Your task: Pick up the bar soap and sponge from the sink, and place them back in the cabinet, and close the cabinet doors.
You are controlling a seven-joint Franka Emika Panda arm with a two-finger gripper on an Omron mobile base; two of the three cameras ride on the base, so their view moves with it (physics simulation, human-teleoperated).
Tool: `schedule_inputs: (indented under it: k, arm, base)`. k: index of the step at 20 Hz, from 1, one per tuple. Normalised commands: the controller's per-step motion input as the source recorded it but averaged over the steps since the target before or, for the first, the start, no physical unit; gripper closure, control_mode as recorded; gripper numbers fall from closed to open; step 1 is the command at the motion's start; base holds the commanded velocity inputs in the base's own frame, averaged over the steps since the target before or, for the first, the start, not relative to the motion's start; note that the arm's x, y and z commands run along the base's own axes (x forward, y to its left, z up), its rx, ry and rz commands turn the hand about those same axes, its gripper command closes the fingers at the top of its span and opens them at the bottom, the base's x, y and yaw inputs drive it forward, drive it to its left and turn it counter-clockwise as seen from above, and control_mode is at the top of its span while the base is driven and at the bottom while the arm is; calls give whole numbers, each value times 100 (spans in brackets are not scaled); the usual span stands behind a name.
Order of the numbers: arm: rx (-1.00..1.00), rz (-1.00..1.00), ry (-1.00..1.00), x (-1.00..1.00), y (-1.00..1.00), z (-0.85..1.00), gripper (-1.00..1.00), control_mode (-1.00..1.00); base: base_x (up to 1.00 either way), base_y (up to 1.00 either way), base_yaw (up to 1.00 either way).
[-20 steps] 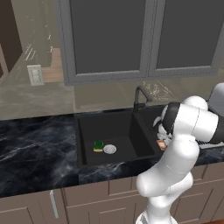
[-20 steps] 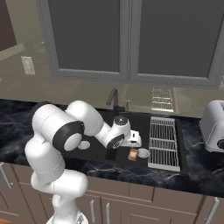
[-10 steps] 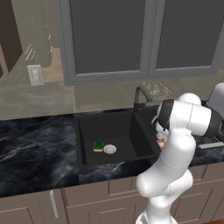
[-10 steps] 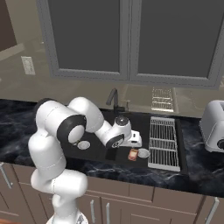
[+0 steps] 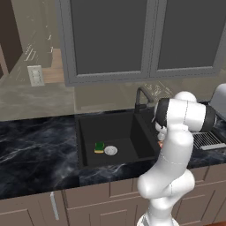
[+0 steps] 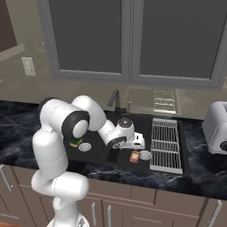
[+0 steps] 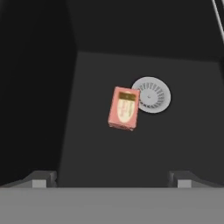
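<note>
The orange-pink bar soap (image 7: 124, 108) lies flat on the floor of the black sink's right basin (image 6: 126, 156), beside the round silver drain (image 7: 151, 95). In the right base view the bar soap (image 6: 135, 156) is just below my gripper (image 6: 133, 142). My gripper (image 7: 112, 177) hangs above the soap, open, with nothing between its fingertips (image 7: 41, 178). The green-and-yellow sponge (image 5: 99, 147) rests in the left basin of the sink (image 5: 88, 132) next to that basin's drain (image 5: 111, 150). The sponge (image 6: 76, 142) shows just below my arm's elbow in the right base view. The cabinet and its doors are in view.
A wire dish rack (image 6: 166, 144) lies on the counter right of the sink, with a toaster (image 6: 217, 131) beyond it. The dark faucet (image 6: 114, 99) rises behind the sink. Grey-framed dark cabinet doors (image 5: 145, 39) fill the wall above. A dark brown panel (image 5: 8, 39) stands at the upper left edge.
The arm's upper links have swung round a little while the hand stays over the right basin. The jaws remain open; soap and sponge have not moved.
</note>
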Motion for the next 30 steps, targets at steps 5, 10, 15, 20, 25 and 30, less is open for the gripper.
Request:
schedule_inputs:
  k: [5,10,15,20,25,30]
  arm:
    - [0,0,0,9,-8,-10,-100,-100]
    - [0,0,0,4,-2,-9,-100,-100]
    - [0,0,0,1,-4,-11,-100,-100]
    - [0,0,0,4,-2,-10,-100,-100]
    - [0,0,0,14,0,-8,-100,-100]
    - [0,0,0,14,0,-11,-100,-100]
  base:
    - [0,0,0]
    - [0,0,0]
    - [0,0,0]
    - [0,0,0]
    - [0,0,0]
    - [0,0,0]
